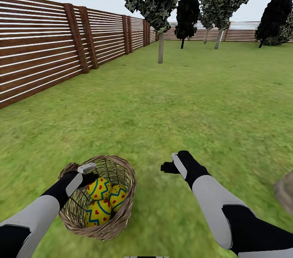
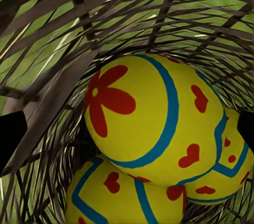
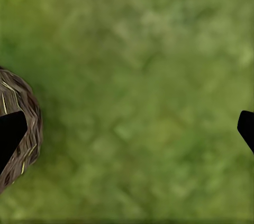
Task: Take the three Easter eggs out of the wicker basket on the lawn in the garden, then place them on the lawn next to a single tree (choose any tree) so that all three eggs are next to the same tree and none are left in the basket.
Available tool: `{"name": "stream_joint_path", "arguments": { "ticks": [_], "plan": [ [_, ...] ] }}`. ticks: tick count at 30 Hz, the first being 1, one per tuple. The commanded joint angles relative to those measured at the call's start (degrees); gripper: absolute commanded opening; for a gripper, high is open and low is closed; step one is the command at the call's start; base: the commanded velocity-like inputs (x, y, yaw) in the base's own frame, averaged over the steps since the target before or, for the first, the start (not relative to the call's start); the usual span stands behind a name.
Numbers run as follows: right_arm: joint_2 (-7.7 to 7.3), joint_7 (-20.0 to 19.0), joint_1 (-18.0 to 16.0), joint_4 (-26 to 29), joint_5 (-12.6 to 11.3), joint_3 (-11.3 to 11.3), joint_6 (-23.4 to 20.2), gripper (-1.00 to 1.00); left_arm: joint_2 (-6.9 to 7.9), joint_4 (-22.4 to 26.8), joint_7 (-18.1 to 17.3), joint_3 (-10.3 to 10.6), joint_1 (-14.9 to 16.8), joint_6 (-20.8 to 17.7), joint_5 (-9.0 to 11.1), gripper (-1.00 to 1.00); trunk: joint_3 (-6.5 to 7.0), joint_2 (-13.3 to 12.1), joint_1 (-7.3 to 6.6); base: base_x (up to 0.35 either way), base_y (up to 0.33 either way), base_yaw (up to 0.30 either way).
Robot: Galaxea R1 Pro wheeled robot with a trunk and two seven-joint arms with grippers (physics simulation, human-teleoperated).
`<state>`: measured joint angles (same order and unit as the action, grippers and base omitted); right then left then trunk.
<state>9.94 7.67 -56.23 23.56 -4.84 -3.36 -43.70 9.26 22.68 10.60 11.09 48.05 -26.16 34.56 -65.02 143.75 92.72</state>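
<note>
Three Easter eggs, yellow with blue zigzags and red marks, lie piled together inside the wicker basket, which sits on the lawn. The left gripper reaches over the basket's rim, fingers spread wide on either side of the top egg without touching it. The right gripper hovers above bare grass just beside the basket, also wide apart, holding nothing. A tree stands well away, near the wooden fence.
</note>
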Motion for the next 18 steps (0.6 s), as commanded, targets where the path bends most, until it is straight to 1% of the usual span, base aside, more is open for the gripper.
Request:
{"name": "stream_joint_path", "arguments": {
  "ticks": [1,4,7,13,18],
  "plan": [
    [0.06,0.5,-0.02,0.08,-0.52,-0.34,-0.16,1.0,0.06,0.13,0.47,0.43,0.0,-0.2,0.62,1.0,-0.05,0.02,-0.01,0.0,0.0,0.0],
    [0.06,0.5,-0.02,0.08,-0.52,-0.34,-0.18,1.0,0.06,0.1,0.46,0.42,0.0,-0.26,0.71,1.0,-0.05,0.02,-0.01,0.0,0.0,0.0],
    [0.06,0.5,-0.02,0.08,-0.52,-0.34,-0.21,1.0,0.04,0.09,0.37,0.42,0.01,-0.28,0.75,1.0,-0.72,0.06,0.07,0.0,0.0,0.0],
    [0.06,0.5,-0.02,0.08,-0.52,-0.34,-0.24,1.0,-0.09,0.16,-0.01,0.46,0.02,-0.36,0.77,1.0,-0.72,0.06,0.07,0.0,0.0,0.0],
    [0.06,0.5,-0.02,0.08,-0.52,-0.34,-0.3,1.0,-0.17,0.14,-2.02,0.57,0.03,-0.36,0.77,1.0,-0.72,0.06,0.07,0.0,0.0,0.0]
  ]
}}
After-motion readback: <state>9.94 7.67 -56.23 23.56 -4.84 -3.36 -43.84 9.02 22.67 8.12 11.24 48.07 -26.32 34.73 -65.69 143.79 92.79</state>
